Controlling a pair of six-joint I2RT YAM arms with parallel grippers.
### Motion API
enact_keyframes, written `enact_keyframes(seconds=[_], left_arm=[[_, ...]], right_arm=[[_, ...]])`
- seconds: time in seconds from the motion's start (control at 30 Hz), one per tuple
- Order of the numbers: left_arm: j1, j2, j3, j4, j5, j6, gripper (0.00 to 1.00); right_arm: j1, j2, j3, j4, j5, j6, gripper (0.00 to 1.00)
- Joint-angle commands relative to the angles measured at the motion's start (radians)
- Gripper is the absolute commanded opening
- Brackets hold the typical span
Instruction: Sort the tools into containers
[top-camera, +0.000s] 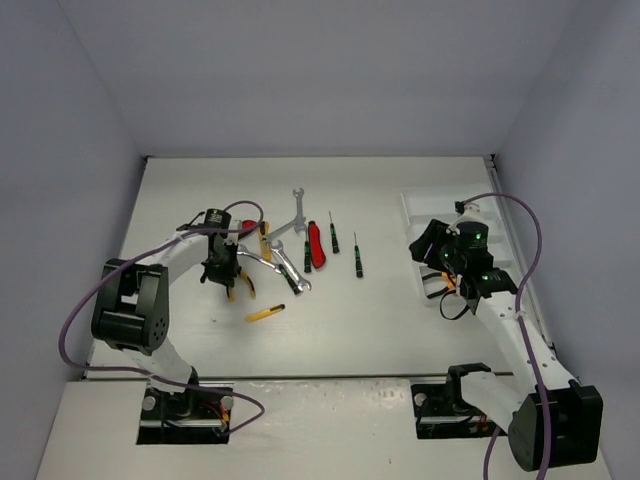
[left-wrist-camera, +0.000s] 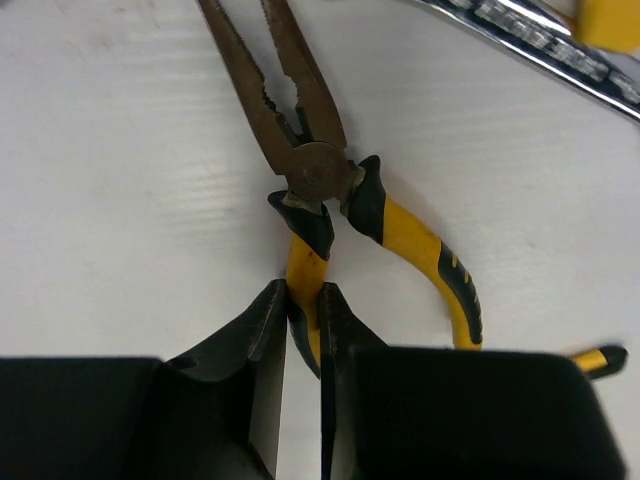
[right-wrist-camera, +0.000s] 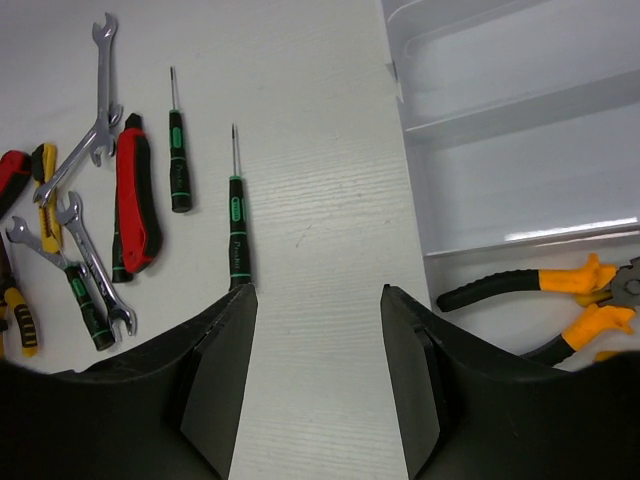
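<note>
My left gripper (top-camera: 226, 272) (left-wrist-camera: 303, 290) is shut on one handle of the yellow-and-black long-nose pliers (left-wrist-camera: 315, 170) (top-camera: 241, 285), which lie on or just above the table at the left. My right gripper (top-camera: 428, 250) (right-wrist-camera: 318, 295) is open and empty, over bare table just left of the white tray (top-camera: 412, 210) (right-wrist-camera: 520, 110). Orange-handled pliers (right-wrist-camera: 560, 285) lie in the tray's near compartment. Silver wrenches (top-camera: 297, 215) (right-wrist-camera: 95, 130), a red-handled cutter (top-camera: 316, 243) (right-wrist-camera: 135, 195) and thin black-and-green screwdrivers (top-camera: 357, 258) (right-wrist-camera: 238, 235) lie mid-table.
A small yellow cutter (top-camera: 265, 313) lies near the table's front, right of my left gripper. A silver wrench (left-wrist-camera: 540, 45) lies just beyond the held pliers. The tray's two farther compartments (right-wrist-camera: 500, 170) show nothing in them. Grey walls enclose the table.
</note>
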Motion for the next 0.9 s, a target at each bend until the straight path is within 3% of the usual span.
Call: enact_keyframes(seconds=[0.0, 0.17, 0.47, 0.87], left_arm=[[-0.035, -0.160, 0.022, 0.000, 0.019, -0.066, 0.00], [-0.105, -0.305, 0.023, 0.011, -0.011, -0.097, 0.00], [-0.382, -0.547, 0.017, 0.086, -0.168, -0.089, 0.00], [-0.550, -0.672, -0.001, 0.218, -0.245, -0.075, 0.00]], right_arm=[[0.045, 0.003, 0.033, 0.074, -0.069, -0.024, 0.49], [0.197, 0.014, 0.077, 0.075, -0.073, -0.060, 0.49], [0.560, 0.155, 0.259, 0.090, 0.003, -0.080, 0.48], [0.740, 0.271, 0.405, 0.156, 0.023, -0.018, 0.47]])
